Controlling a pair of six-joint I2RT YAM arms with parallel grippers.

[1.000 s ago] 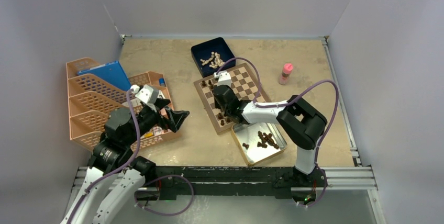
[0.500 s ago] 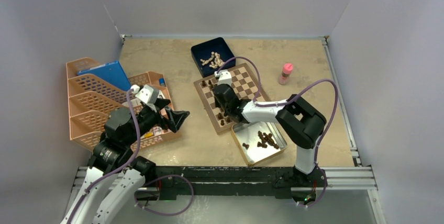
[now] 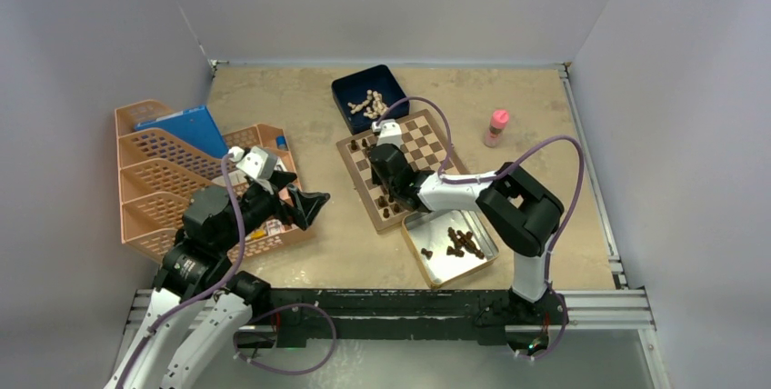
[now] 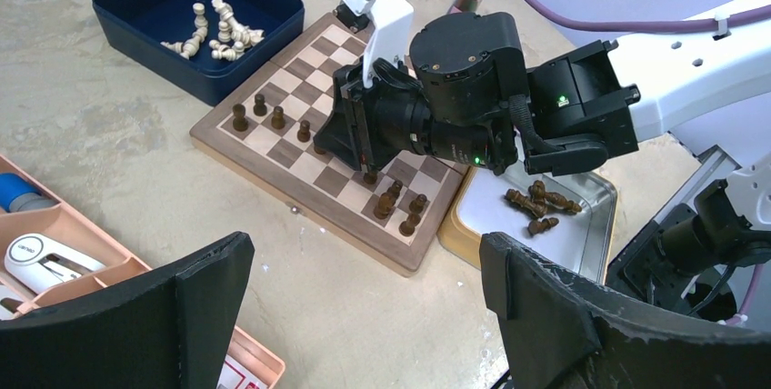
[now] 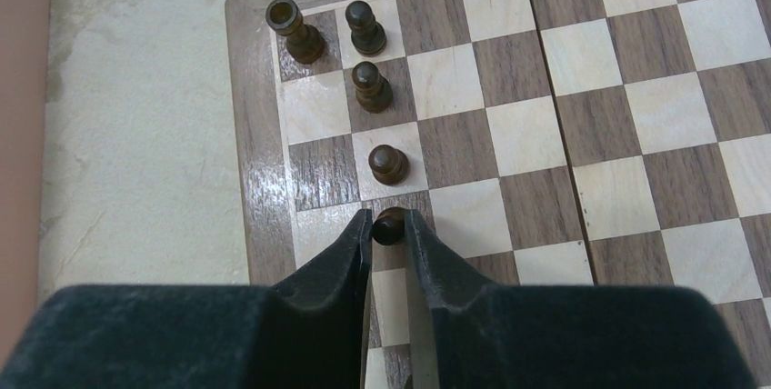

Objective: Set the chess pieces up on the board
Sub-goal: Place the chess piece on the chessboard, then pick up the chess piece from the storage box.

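The board [image 3: 427,148] lies mid-table, and several dark chess pieces stand along its left side [image 5: 371,86]. My right gripper [image 5: 388,218] reaches low over that side. Its fingertips are loosening around the head of a dark pawn [image 5: 390,227], which stands on a dark square in line with three others. More dark pieces [image 3: 462,242] lie in the silver tin [image 3: 485,260] by the board's near corner. My left gripper [image 4: 365,257] hovers wide open over bare table left of the board, holding nothing.
A dark blue box [image 3: 345,94] with pale cream chessmen sits behind the board. A pink bottle [image 3: 497,127] stands to the board's right. Orange plastic organizer trays [image 3: 159,180] fill the left side, under my left arm.
The right arm has shifted very slightly over the board's left side, with the pawn still between its fingertips. The left arm has stayed where it was.
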